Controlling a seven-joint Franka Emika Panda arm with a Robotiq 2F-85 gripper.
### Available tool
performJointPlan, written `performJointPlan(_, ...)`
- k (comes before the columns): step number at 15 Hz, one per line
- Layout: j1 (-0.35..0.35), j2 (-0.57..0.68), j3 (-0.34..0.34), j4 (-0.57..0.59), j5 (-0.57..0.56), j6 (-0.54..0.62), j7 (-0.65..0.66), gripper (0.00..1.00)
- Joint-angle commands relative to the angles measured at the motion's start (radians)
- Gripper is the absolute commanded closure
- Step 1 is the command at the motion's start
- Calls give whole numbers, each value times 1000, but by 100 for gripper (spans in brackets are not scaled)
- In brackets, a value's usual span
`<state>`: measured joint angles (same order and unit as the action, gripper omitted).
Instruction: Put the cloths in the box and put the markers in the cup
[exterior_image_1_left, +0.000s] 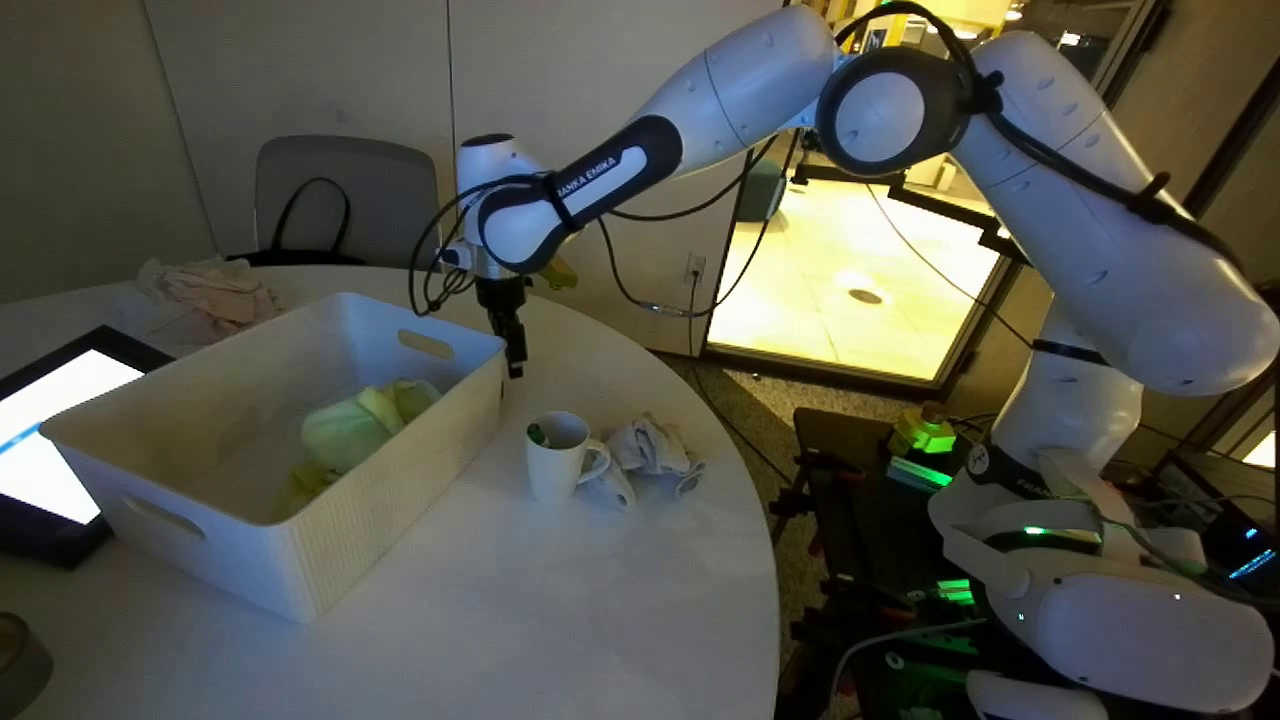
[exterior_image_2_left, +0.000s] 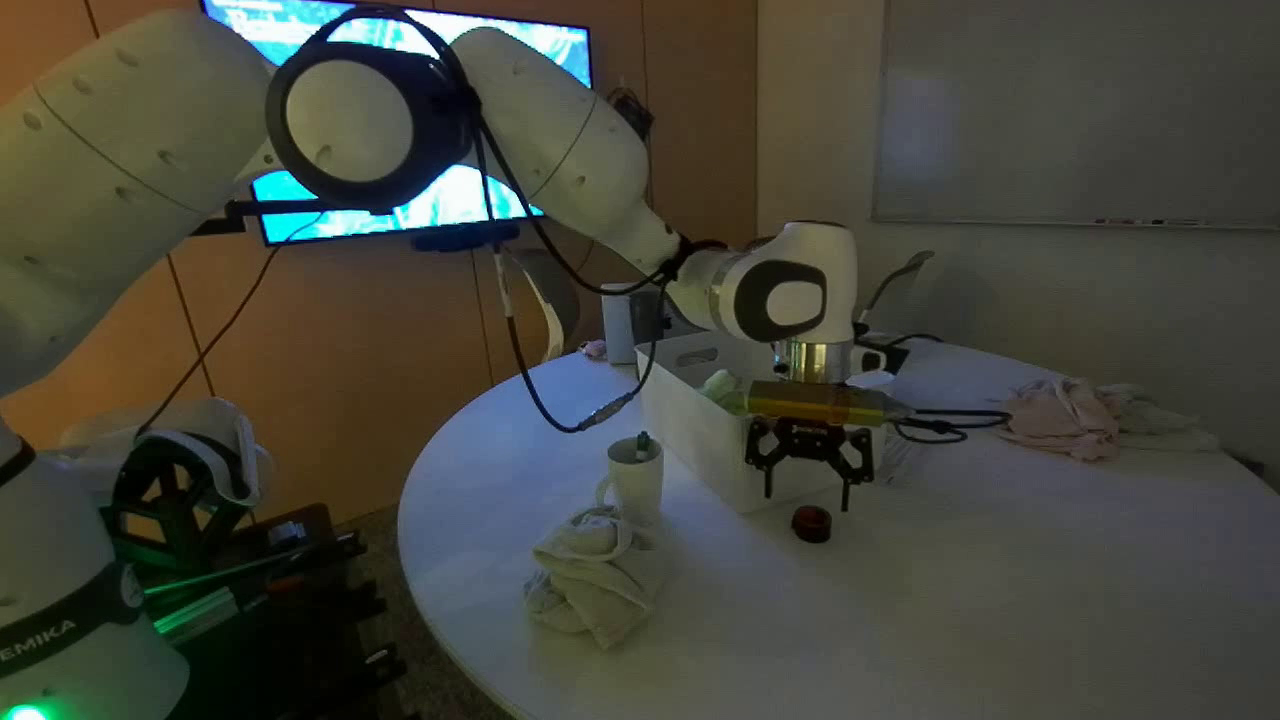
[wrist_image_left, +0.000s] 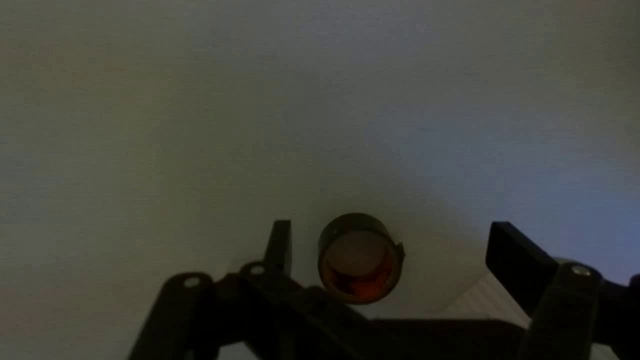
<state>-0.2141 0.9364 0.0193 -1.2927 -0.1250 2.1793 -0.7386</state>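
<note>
The box (exterior_image_1_left: 390, 490), a big white bin, holds yellow-green cloths (exterior_image_1_left: 350, 430). Beside it stands the white cup (exterior_image_1_left: 556, 470) with a green-tipped marker (exterior_image_2_left: 643, 442) leaning inside. A pale grey-white cloth (exterior_image_2_left: 595, 575) lies crumpled on the table right by the cup, on its handle side. My gripper (exterior_image_2_left: 806, 498) hangs pointing down just outside the box's end wall, its fingers spread wide. In the wrist view the open gripper (wrist_image_left: 391, 225) frames only a ring on the table below, nearer the left finger and apart from both. No other marker shows.
That dark reddish ring, like a tape roll (exterior_image_2_left: 811, 524), lies under my gripper. A ribbed corner of the box (wrist_image_left: 487, 297) sits close to the right finger. Farther off are a tablet (exterior_image_1_left: 60, 440), a pinkish fabric heap (exterior_image_1_left: 215, 295) and a grey roll (exterior_image_1_left: 22, 660).
</note>
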Motion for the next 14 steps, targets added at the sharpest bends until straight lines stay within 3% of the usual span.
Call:
performJointPlan(1, 2, 75, 1, 127, 9, -74, 0, 0)
performJointPlan(14, 7, 186, 12, 268, 12, -170, -6, 0)
